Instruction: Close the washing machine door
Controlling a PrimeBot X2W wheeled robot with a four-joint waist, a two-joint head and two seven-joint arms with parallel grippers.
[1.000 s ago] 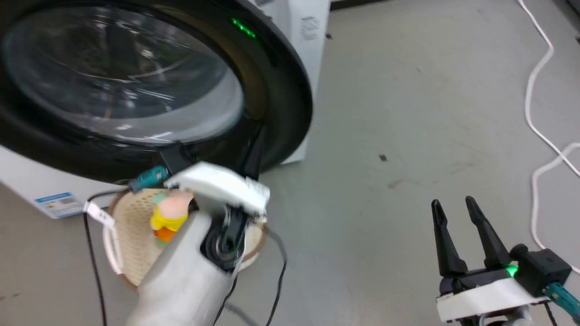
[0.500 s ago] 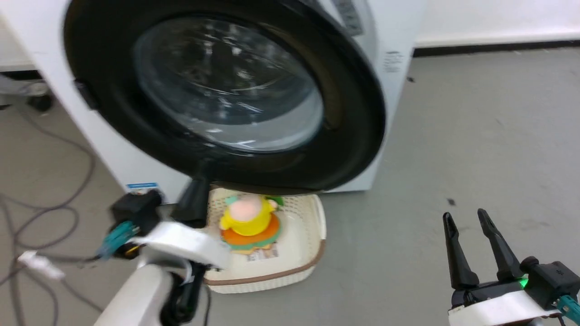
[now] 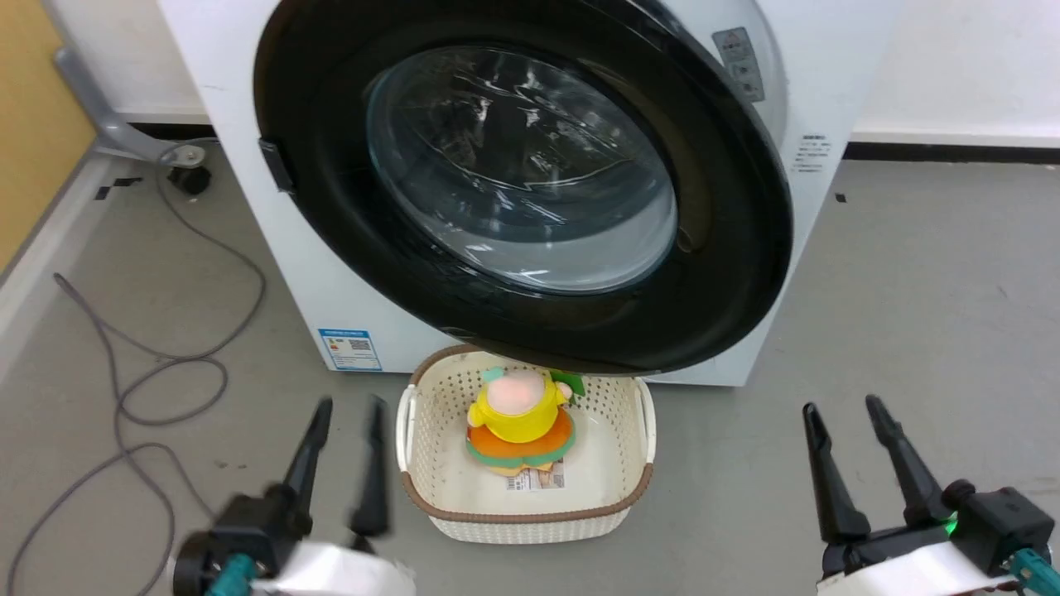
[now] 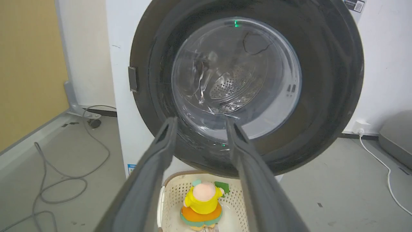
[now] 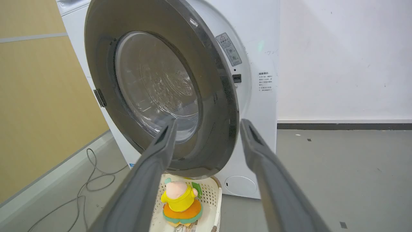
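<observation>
Head looks down; wrists low, facing door (image 4: 325, 83) (basket (image 3: 526, 518) shared).

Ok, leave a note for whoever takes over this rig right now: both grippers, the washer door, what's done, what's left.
Left gripper: open, empty, low beside the basket, touching nothing.
Right gripper: open, empty, above bare floor.
Washing machine door: nearly against the washing machine, but the right wrist view shows its free edge standing off the front, latch slot uncovered.
Done: door mostly swung to. Left: press the free edge in until it latches, probably with the right gripper.
</observation>
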